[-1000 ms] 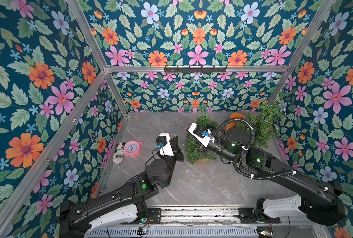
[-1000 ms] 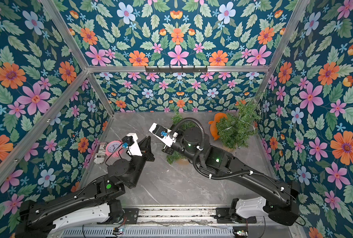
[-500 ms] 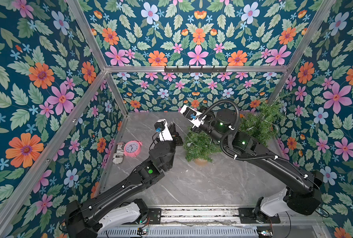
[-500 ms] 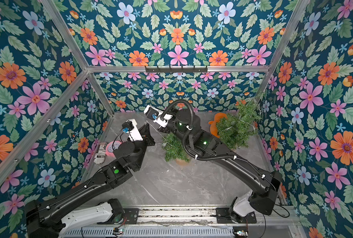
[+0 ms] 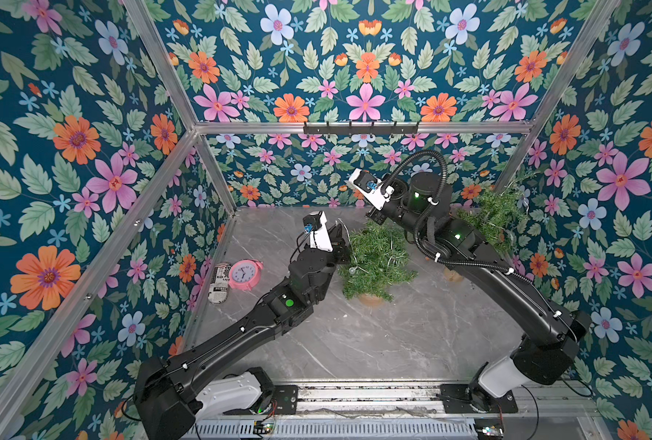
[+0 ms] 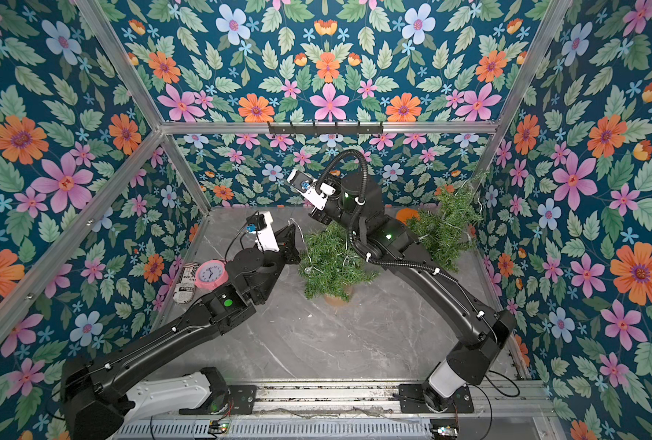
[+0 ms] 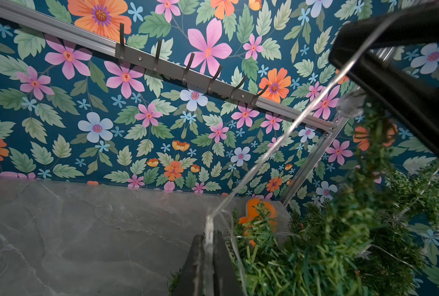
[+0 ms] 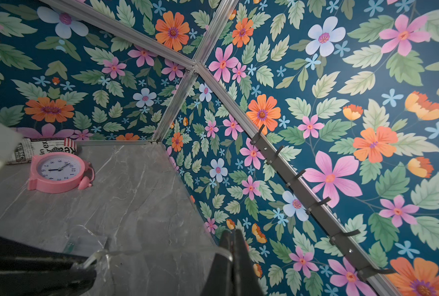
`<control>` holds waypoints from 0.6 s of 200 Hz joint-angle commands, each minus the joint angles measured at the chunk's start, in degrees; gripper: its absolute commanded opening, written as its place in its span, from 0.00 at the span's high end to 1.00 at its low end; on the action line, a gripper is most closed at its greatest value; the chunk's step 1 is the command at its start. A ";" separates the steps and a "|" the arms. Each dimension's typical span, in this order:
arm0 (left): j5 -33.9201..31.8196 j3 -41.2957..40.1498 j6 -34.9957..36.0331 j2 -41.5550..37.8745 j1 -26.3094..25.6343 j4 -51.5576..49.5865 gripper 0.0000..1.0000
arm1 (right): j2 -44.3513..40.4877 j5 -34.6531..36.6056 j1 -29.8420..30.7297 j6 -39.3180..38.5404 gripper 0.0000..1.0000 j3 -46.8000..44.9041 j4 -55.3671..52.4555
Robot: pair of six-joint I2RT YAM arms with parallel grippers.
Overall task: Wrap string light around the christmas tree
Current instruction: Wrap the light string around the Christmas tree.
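Your left tool point(image 7: 208, 241) is pinched shut on the string light point(image 7: 287, 128). The strand runs in a straight line to your right tool point(image 8: 230, 238), which is also clamped on it. The Christmas tree point(image 5: 373, 263) stands upright mid-way along the bench point(image 5: 393, 343), tip pointing up, just beside both tools.

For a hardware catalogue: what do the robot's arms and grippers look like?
Left arm and right arm: matte black links, white base housings, green status lights. White wrist camera mounts. Right carries a ribbed black hose with white ties. Dark, tapered left gripper and right gripper.
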 commanded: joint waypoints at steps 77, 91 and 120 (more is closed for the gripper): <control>1.72 4.85 0.68 3.98 2.55 -5.60 1.00 | 3.96 -17.78 -9.09 10.03 1.00 5.16 -1.85; 2.00 5.22 0.63 4.40 2.88 -6.31 1.00 | 4.89 -20.67 -10.73 12.18 1.00 5.66 -1.62; 3.42 5.97 0.33 5.53 3.50 -7.72 1.00 | 7.53 -25.21 -13.12 14.65 1.00 7.05 -2.30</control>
